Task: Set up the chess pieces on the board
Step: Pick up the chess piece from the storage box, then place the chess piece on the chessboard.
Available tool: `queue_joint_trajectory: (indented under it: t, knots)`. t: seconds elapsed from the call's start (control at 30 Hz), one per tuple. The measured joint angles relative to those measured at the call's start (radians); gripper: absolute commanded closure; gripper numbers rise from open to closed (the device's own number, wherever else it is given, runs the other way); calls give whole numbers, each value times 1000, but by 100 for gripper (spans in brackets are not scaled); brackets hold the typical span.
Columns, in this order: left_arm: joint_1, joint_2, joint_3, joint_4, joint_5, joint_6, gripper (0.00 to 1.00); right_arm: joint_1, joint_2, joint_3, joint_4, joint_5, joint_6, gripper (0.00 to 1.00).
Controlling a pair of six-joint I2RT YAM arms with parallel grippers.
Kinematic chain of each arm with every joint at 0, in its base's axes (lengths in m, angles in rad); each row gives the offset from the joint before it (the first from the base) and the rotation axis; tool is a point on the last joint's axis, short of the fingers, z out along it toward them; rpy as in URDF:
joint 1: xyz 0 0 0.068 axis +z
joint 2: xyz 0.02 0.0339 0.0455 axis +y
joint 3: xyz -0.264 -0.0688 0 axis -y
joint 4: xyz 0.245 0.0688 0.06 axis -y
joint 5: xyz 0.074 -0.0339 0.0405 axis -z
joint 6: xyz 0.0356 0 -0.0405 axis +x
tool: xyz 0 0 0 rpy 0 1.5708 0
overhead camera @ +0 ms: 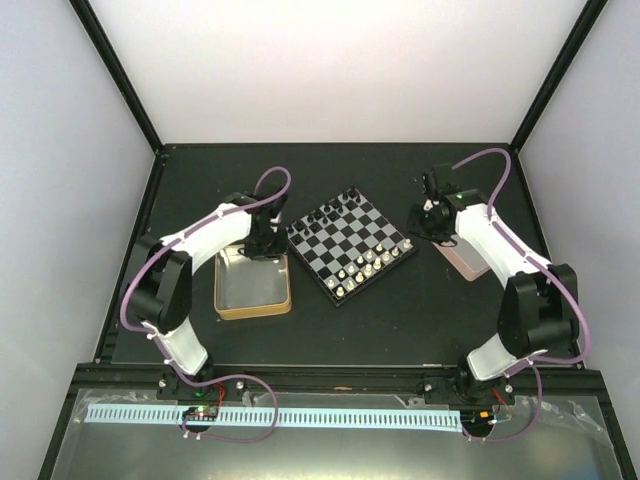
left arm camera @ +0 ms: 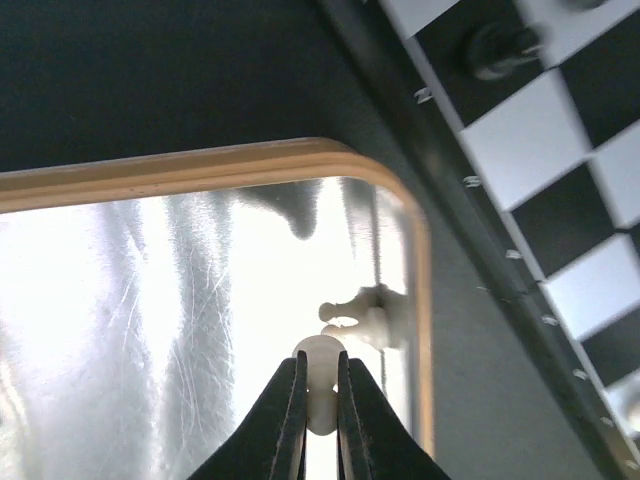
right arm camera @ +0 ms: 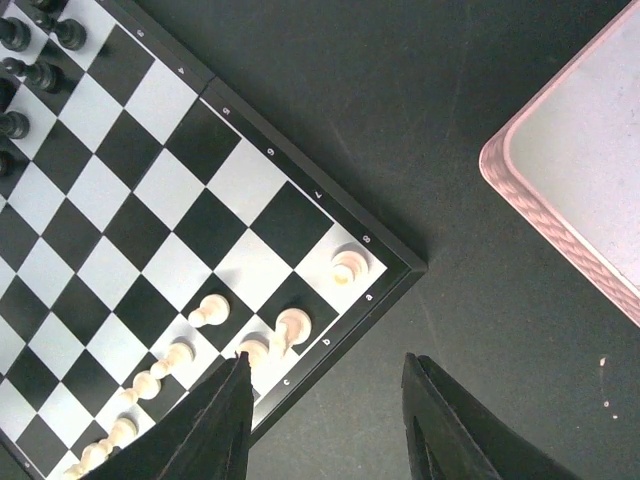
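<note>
The board (overhead camera: 350, 243) lies mid-table, with black pieces (overhead camera: 335, 212) along its far side and cream-white pieces (overhead camera: 372, 262) along its near side. My left gripper (overhead camera: 267, 245) is over the far right corner of the gold-rimmed tin (overhead camera: 252, 306). In the left wrist view this gripper (left arm camera: 320, 358) is shut on a cream-white piece (left arm camera: 320, 392) above the tin's floor. Another white piece (left arm camera: 366, 316) lies against the tin's right wall. My right gripper (overhead camera: 430, 214) is open and empty; in the right wrist view it (right arm camera: 325, 395) hovers off the board's corner (right arm camera: 395, 265), near white pieces (right arm camera: 292, 325).
A pinkish tray (overhead camera: 462, 260) lies right of the board, under the right arm, and shows in the right wrist view (right arm camera: 590, 170). The tin's rim (left arm camera: 200, 165) is close to the board's edge (left arm camera: 470, 180). A black piece (left arm camera: 498, 45) stands on the board near it.
</note>
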Motion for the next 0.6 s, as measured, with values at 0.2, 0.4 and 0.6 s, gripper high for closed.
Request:
queue_joint_trajectory:
  t: [0.2, 0.4, 0.6]
  knots:
    - [-53, -94, 106, -57, -11, 18, 97, 0, -37, -10, 8, 6, 3, 57]
    - [-171, -45, 287, -62, 13, 61, 97, 0, -68, -39, 20, 32, 11, 57]
    - [-296, 211, 590, -45, 28, 150, 95, -12, -142, -96, 19, 81, 23, 57]
